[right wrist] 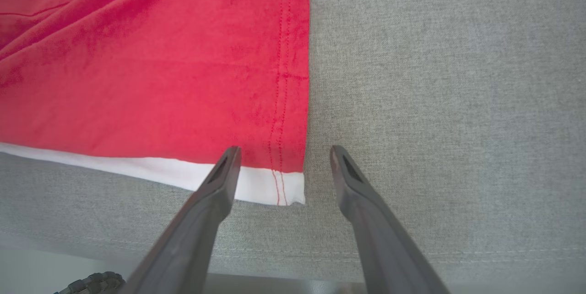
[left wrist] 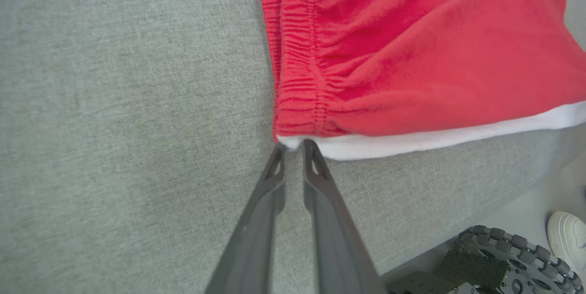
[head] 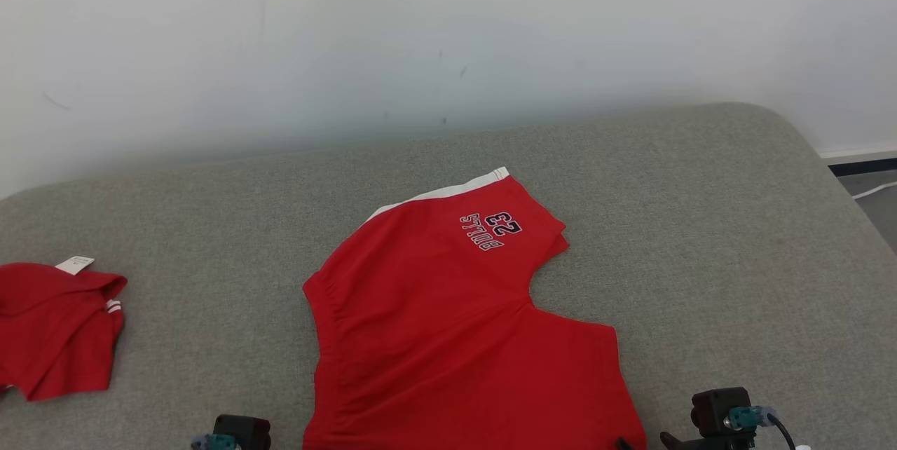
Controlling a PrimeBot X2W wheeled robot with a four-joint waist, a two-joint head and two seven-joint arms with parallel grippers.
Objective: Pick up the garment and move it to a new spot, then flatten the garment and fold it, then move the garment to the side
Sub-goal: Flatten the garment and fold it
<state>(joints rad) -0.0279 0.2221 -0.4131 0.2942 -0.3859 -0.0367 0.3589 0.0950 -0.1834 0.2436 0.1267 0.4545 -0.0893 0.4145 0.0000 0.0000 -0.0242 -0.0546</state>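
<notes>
Pinching, seemingly, a corner of the red shorts (left wrist: 412, 56), the left gripper (left wrist: 292, 145) is nearly closed; the right gripper (right wrist: 284, 149) straddles another corner, spread wide.

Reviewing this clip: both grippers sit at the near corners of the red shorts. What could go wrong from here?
1. The left gripper pinches only the very tip of the white-trimmed corner of the red shorts, so the cloth may slip free on lifting.
2. The right gripper is open, one finger over cloth and the other over the bare grey cushion. Closing could catch only a thin edge, or miss.
3. With uneven grips, the shorts could lift skewed and bunch.
</notes>
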